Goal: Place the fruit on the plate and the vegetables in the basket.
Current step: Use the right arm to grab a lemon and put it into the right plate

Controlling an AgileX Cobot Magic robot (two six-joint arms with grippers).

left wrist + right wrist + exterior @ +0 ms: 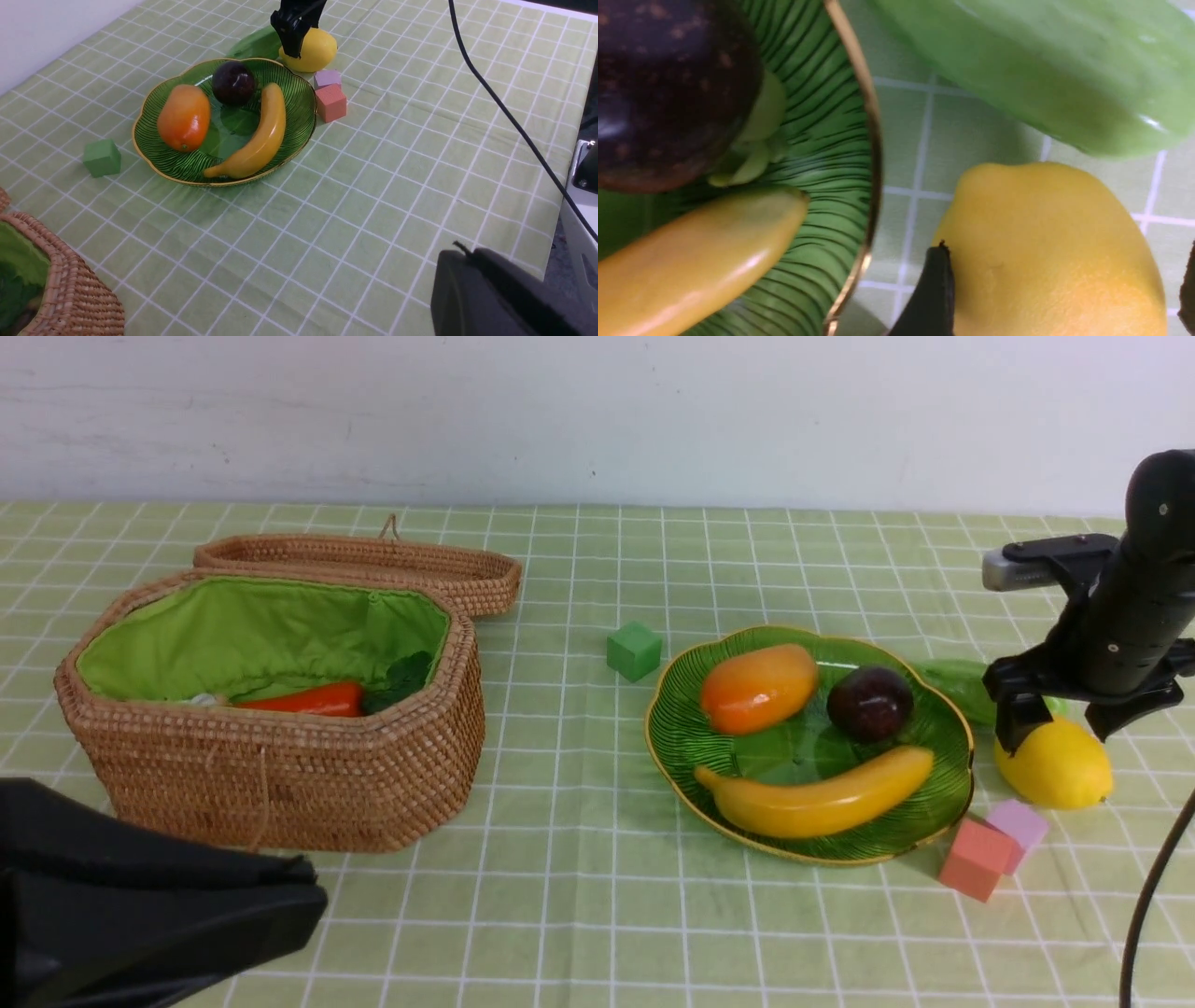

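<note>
Foreground: the left gripper (299,905), closed. Beyond, the green plate (672,751) holds banana (822,798), mango (758,689) and purple ball (870,703). The lemon (1060,770) rests on the checked cloth (579,896) just beside it, with the right gripper (1060,733) open astride it. The basket (280,775) holds the red pepper. Farther back lies the gourd (952,683).

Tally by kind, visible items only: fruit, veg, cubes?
Fruit: 4 (mango, purple ball, banana, lemon)
Vegetables in sight: 4 (red pepper, broccoli, whitish vegetable, gourd)
Cubes: 3 (green cube, salmon cube, lilac cube)
Total: 11
</note>
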